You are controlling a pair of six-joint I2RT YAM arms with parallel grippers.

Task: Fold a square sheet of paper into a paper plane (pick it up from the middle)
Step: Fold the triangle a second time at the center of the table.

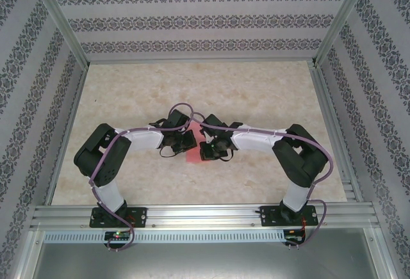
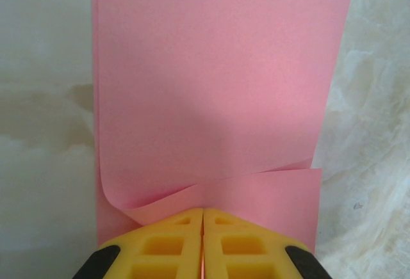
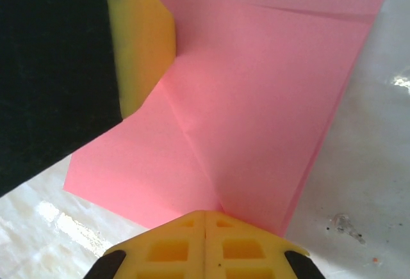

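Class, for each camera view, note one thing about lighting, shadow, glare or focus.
Top external: even, soft light on the table. Left wrist: a shadow darkens the pink paper above the left gripper. Right wrist: glare patches on the table; the left gripper's yellow finger is blurred.

We can read no text, label or number anywhere. The wallpaper (image 1: 192,23) bears only ornament, and the square sheet of paper (image 2: 218,87) is blank.

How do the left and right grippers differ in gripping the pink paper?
Left gripper pinches a curled-up edge of the pink paper; right gripper pinches at a crease's end. Left gripper sits on the paper's left, right gripper on its right. Both are shut on it.
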